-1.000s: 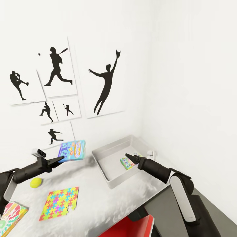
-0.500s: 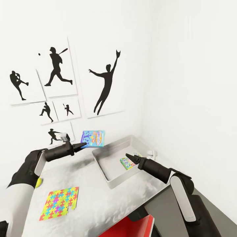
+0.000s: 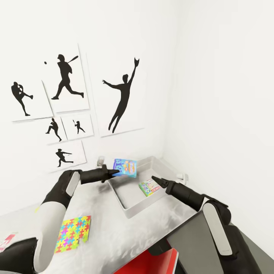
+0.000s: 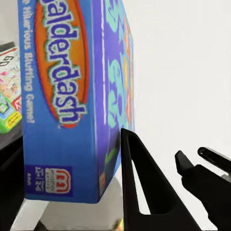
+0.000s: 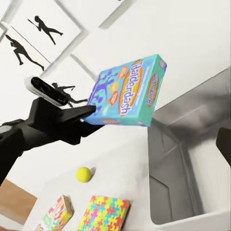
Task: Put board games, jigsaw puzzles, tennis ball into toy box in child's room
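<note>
My left gripper (image 3: 113, 172) is shut on the small blue board game (image 3: 125, 168), holding it tilted in the air over the far left rim of the grey toy box (image 3: 127, 210). In the left wrist view the game (image 4: 62, 96) sits between the black fingers (image 4: 144, 187). A green-edged board game (image 3: 149, 187) lies inside the box. My right gripper (image 3: 154, 178) hovers open just above it, holding nothing. On the white table (image 3: 110, 236) lie a jigsaw puzzle (image 3: 73, 234), the tennis ball (image 5: 83, 174) and another board game (image 5: 55, 216).
Baseball silhouette posters (image 3: 120, 95) hang on the wall behind the table. The white side wall closes the corner right of the box. A red chair (image 3: 152, 264) stands under the table's near edge, and a dark grey lower unit (image 3: 190, 236) adjoins it at the right.
My left arm carried the blue board game rightward from above the table's left part to the toy box's rim. My right gripper drew slightly back from the green-edged game.
</note>
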You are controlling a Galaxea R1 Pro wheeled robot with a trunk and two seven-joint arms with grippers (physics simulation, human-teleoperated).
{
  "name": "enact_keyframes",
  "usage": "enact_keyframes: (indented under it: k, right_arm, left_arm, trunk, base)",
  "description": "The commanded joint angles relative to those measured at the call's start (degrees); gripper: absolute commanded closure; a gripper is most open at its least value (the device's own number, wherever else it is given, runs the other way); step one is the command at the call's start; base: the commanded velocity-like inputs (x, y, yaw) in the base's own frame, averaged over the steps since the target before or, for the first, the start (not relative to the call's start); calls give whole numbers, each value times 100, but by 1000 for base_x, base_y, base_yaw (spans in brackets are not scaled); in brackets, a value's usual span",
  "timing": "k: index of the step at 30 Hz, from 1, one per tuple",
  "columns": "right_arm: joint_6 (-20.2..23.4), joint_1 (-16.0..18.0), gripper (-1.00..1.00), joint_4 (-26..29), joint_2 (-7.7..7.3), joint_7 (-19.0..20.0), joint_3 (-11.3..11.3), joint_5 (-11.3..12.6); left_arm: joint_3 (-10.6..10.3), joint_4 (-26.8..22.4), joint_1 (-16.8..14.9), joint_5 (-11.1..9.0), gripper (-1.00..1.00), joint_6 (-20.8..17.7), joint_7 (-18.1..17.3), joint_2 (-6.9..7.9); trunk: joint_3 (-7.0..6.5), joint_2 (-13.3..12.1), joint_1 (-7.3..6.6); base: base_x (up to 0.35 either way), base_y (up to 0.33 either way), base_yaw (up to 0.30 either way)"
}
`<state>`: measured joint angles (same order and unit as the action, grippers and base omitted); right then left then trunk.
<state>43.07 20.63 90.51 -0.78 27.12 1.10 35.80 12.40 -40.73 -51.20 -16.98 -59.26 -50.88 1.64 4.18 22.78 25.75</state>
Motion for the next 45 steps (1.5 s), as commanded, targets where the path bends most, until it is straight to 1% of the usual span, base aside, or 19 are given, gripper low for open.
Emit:
enact_keyframes:
  k: [1,2,3,4,5,8,11,15,27,30,31,32,34,35,37,39,42,45]
  right_arm:
    - [39,-2,-100,2,1,12,44,13]
    - [41,-40,-100,2,0,12,148,19]
    - [42,-61,-100,2,-1,12,201,19]
    - [43,-70,-100,2,-1,12,220,18]
    - [43,-86,-100,2,-1,12,259,17]
    - [44,-100,-100,2,-1,12,325,15]
    - [44,-103,-100,2,-1,12,371,15]
    - [44,-103,-100,2,-1,14,385,22]
    - [44,-112,-100,2,-1,12,383,29]
    - [44,-112,-100,2,0,12,383,29]
    - [44,-112,-100,2,0,12,382,30]
    - [44,-112,-100,2,-1,12,382,31]
    - [44,-112,-100,2,-1,12,386,29]
    - [44,-112,-100,2,-1,12,388,30]
    - [44,-112,-100,2,-1,12,388,31]
    - [44,-112,-100,2,-1,12,385,32]
    - [44,-112,-100,2,-1,12,384,33]
    - [44,-112,-100,2,-1,12,386,33]
  left_arm:
    - [22,21,-11,-49,100,-31,117,-45]
    - [28,64,-16,-59,100,3,497,-167]
    - [32,84,-18,-62,100,22,692,-255]
    - [34,90,-19,-64,100,28,768,-300]
    - [38,107,-20,-63,100,45,928,-412]
    - [36,271,-21,-58,100,98,1062,-560]
    - [22,508,-21,-35,100,225,1115,-637]
    - [34,599,-21,-31,100,309,1184,-657]
    - [60,726,-21,-48,100,426,1222,-621]
    - [71,905,-21,-49,100,507,1375,-615]
    - [80,965,-21,-50,100,552,1481,-614]
    - [112,1005,-21,-51,100,593,1602,-617]
    - [279,1047,-21,-51,100,637,1866,-624]
    - [335,1052,-21,-51,100,644,1932,-627]
    - [569,1066,-21,-51,100,660,2186,-634]
    - [725,1072,-21,-56,100,669,2393,-638]
    - [813,1074,-21,-61,100,676,2519,-639]
    - [845,1075,-21,-66,100,678,2562,-642]
  trunk:
    - [13,14,4]
    - [13,14,4]
    - [13,14,4]
    - [13,14,4]
    - [13,14,4]
    - [13,14,4]
    - [13,14,4]
    - [13,14,4]
    - [13,14,4]
    - [13,14,4]
    - [13,14,4]
    - [13,14,4]
    - [13,14,4]
    - [13,14,4]
    - [13,14,4]
    - [13,14,4]
    - [13,14,4]
    - [13,14,4]
  base:
    - [0,0,0]
    - [0,0,0]
    - [0,0,0]
    - [0,0,0]
    - [0,0,0]
    - [0,0,0]
    - [0,0,0]
    - [0,0,0]
    - [0,0,0]
    - [0,0,0]
    - [0,0,0]
    - [0,0,0]
    - [0,0,0]
    - [0,0,0]
    - [0,0,0]
    - [0,0,0]
    - [0,0,0]
    - [0,0,0]
